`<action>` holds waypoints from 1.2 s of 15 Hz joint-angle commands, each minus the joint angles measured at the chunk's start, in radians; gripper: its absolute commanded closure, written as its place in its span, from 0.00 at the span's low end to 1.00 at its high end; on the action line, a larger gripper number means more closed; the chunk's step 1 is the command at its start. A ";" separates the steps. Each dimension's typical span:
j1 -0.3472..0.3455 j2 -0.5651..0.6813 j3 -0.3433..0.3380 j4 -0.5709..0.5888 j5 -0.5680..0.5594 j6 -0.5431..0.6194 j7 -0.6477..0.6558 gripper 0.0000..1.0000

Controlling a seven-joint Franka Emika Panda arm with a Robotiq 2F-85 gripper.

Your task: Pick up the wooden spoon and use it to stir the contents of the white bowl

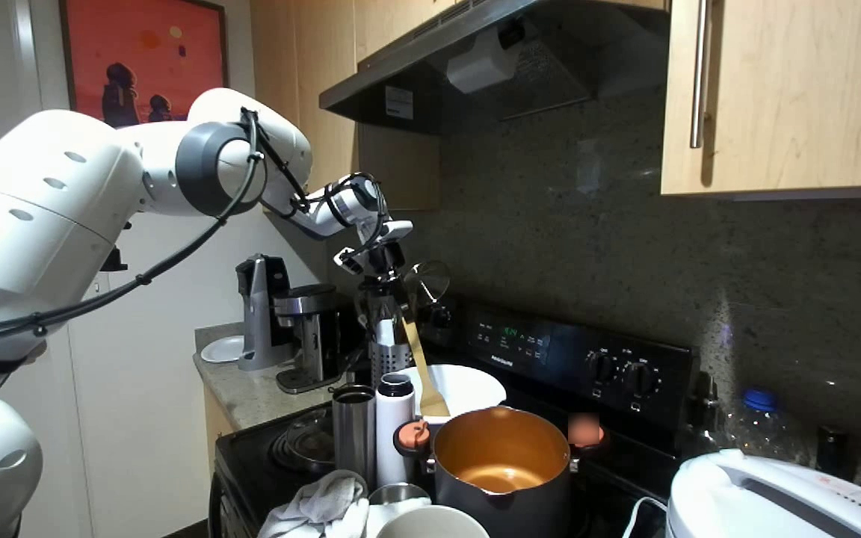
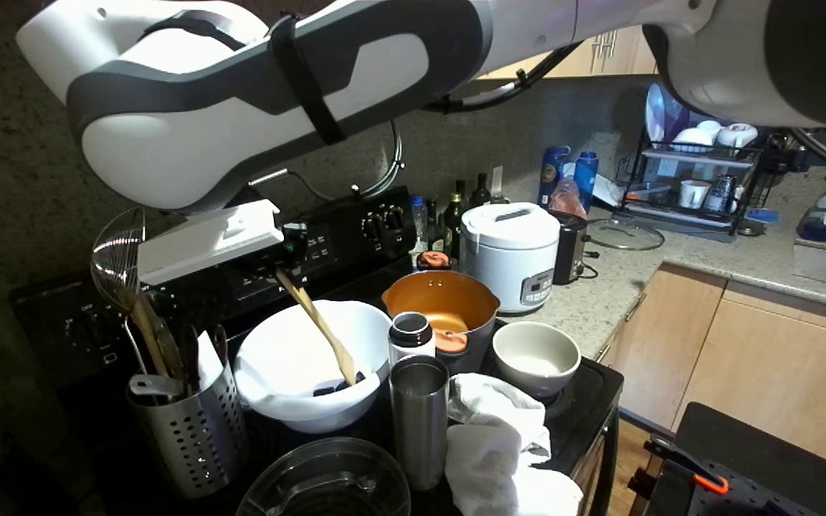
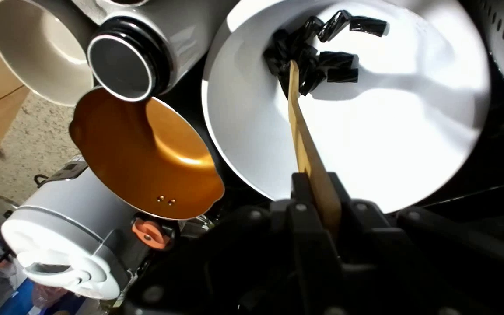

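1. The place is recognised as a kitchen by the black stove (image 1: 251,452), with its knobs (image 1: 602,366) and lit display (image 1: 510,330), and the range hood (image 1: 400,78) mounted above.
2. A pot (image 1: 505,509) and a white bowl (image 2: 298,412) are set on the stove; a perforated holder (image 2: 194,444) is filled with utensils (image 2: 146,326).
3. Pale wood cabinets (image 1: 789,97) are fitted overhead and under a speckled counter (image 2: 617,287).
4. A rice cooker (image 2: 506,247) is placed near the pot, and a rack (image 2: 696,159) is loaded with dishes (image 2: 692,138).
5. A home is suggested by the framed picture (image 1: 146,52) hung nearby.

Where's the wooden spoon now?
In the wrist view, the wooden spoon is gripped between the fingers, its tip among black pieces at upper left inside the white bowl.
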 commanded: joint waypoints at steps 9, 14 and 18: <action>-0.014 -0.058 0.024 -0.001 0.048 0.100 0.038 0.95; -0.023 -0.168 0.029 -0.038 0.086 0.141 0.037 0.95; -0.037 -0.253 0.025 -0.081 0.125 0.179 0.047 0.95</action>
